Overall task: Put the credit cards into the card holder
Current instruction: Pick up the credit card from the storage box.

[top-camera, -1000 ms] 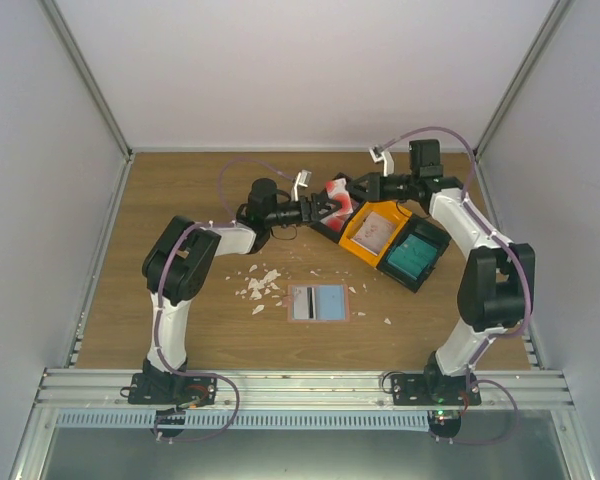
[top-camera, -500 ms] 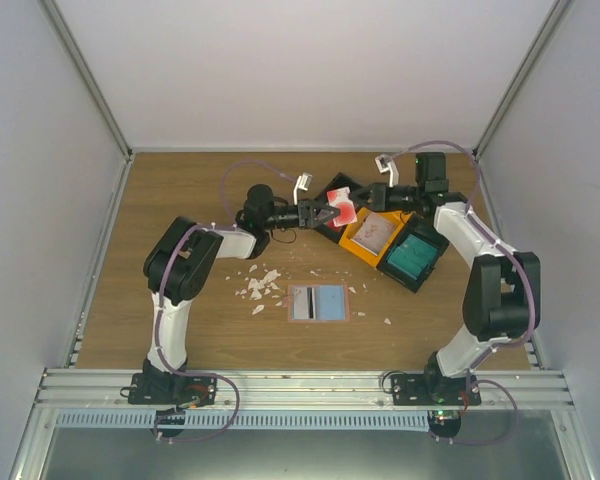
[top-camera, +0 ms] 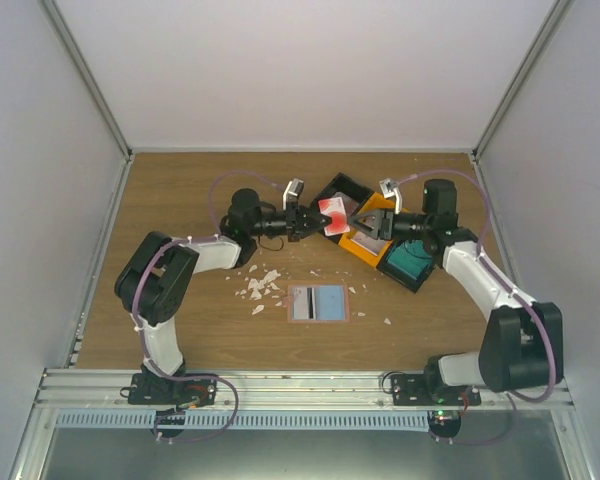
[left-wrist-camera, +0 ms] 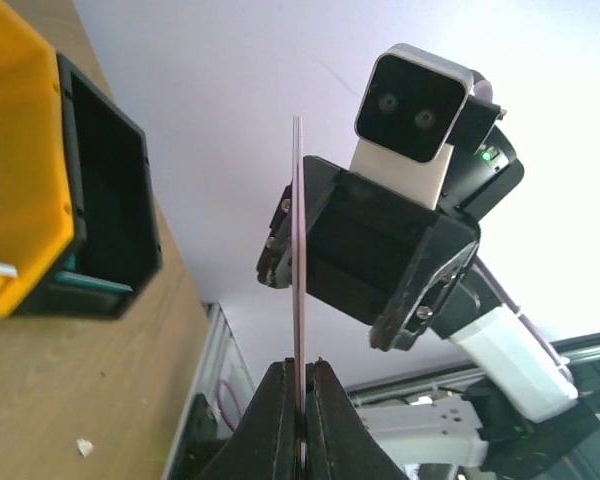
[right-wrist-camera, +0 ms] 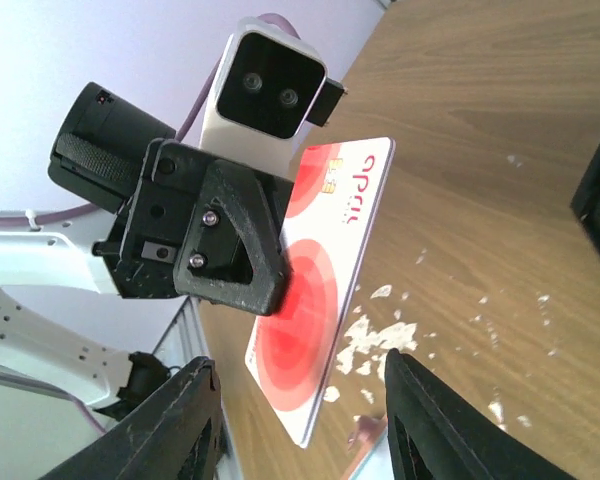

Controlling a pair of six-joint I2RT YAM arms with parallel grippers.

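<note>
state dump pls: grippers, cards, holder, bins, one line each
left gripper: shut on red-and-white card, lifted
right gripper: open, facing that card, not gripping it
red-and-white card: in the air between the grippers, pinched by one edge
card holder: open flat, untouched
teal cards: lying in near black bin
orange bin: contents mostly hidden by right gripper
far black bin: a card partly visible inside

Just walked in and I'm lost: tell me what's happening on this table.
The left gripper is shut on a red-and-white credit card, holding it in the air over the back of the table. The right gripper faces it with jaws open. The card holder lies open on the table nearer the arms, and teal cards sit in a black bin.
</note>
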